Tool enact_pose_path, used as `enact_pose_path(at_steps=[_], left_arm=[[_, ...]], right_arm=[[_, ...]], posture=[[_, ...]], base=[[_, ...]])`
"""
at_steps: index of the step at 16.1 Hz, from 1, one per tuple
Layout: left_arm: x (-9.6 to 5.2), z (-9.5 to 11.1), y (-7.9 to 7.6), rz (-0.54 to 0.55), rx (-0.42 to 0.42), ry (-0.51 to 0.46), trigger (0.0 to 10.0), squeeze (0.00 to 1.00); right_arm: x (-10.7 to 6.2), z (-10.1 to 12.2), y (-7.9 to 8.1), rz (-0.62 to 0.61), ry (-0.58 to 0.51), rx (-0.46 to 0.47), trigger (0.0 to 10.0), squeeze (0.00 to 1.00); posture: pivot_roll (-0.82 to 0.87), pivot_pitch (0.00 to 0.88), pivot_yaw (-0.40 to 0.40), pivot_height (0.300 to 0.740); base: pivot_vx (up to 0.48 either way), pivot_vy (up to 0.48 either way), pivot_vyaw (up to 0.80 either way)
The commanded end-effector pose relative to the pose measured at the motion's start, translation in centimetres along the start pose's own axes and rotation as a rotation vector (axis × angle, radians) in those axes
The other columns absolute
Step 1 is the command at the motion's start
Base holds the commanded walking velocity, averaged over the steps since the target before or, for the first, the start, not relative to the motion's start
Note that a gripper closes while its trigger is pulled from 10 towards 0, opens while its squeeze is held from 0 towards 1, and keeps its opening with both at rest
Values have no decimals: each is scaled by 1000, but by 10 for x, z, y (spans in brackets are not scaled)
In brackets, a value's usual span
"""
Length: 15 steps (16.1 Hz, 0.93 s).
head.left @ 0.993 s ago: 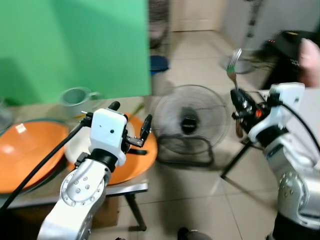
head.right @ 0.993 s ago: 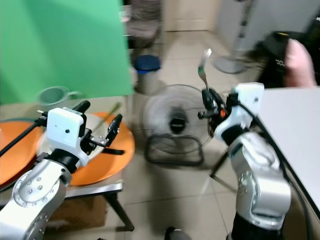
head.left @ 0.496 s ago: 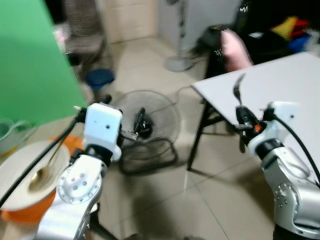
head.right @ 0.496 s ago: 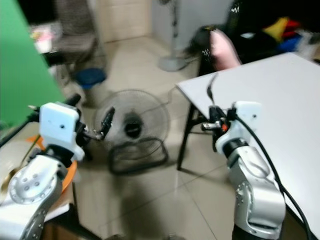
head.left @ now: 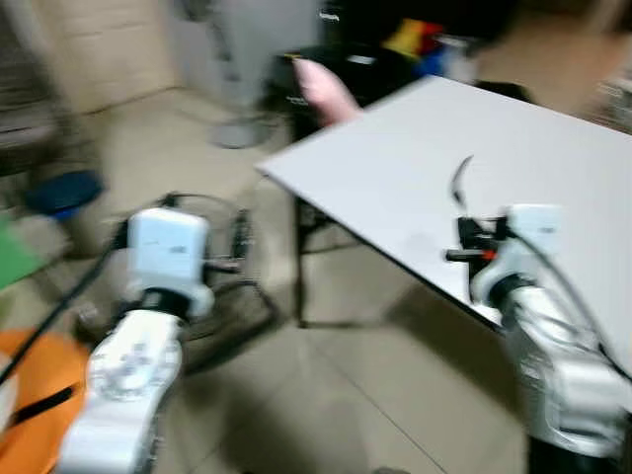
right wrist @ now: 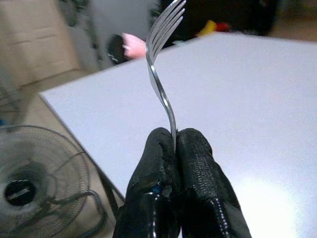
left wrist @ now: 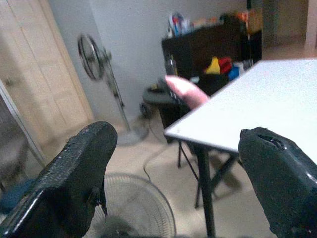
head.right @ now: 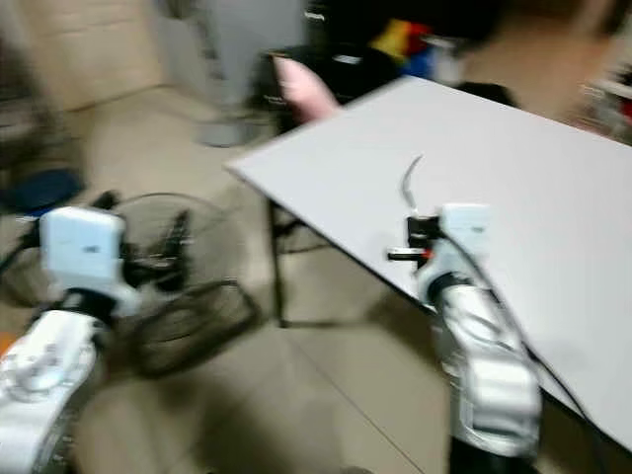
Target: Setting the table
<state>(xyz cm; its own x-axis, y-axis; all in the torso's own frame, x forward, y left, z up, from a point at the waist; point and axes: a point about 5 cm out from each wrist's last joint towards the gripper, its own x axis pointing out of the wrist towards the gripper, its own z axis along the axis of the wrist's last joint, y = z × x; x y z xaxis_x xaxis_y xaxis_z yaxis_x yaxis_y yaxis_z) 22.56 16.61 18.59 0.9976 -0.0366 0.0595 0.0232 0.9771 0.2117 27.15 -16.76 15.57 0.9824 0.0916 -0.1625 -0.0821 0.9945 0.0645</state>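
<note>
Right gripper [right wrist: 174, 144] fingers clenched on slim silver metal fork [right wrist: 162, 59], tines up, at near edge of white rectangular table [head.left: 553, 158]. Left gripper [left wrist: 178, 168] fingers spread wide, empty, above round wire floor fan [left wrist: 133, 210]. Head views blurred.

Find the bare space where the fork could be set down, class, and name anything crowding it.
The white table is bare ahead of the right gripper, shut on the fork. A pink object sits beyond its far corner. The floor fan stands well below the left gripper.
</note>
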Motion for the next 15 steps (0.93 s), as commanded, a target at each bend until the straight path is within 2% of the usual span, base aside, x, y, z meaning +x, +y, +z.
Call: enact_pose_path(at_steps=[1,3,6,9,15], left_arm=[[1,-7,9,32,-2,30,10000,0],[2,-16,19,62,29,73,10000,0],[0,-18,32,110,10,75,10000,0],[-1,-19,31,105,-3,76,10000,0],[-2,-17,30,94,-24,72,10000,0]], right_arm=[[6,10,12,33,-49,-17,10000,0],[13,7,16,49,-44,-33,10000,0],[19,5,30,121,-53,-35,10000,0],[22,8,37,141,-70,-32,10000,0],[20,5,40,152,-77,-26,10000,0]], posture=[[-85,0,5,740],[-78,0,-6,740],[-74,0,-12,740],[-76,0,-13,740],[-79,0,-11,740]], base=[[270,0,-788],[289,0,-366],[314,0,0],[319,0,0],[321,0,0]])
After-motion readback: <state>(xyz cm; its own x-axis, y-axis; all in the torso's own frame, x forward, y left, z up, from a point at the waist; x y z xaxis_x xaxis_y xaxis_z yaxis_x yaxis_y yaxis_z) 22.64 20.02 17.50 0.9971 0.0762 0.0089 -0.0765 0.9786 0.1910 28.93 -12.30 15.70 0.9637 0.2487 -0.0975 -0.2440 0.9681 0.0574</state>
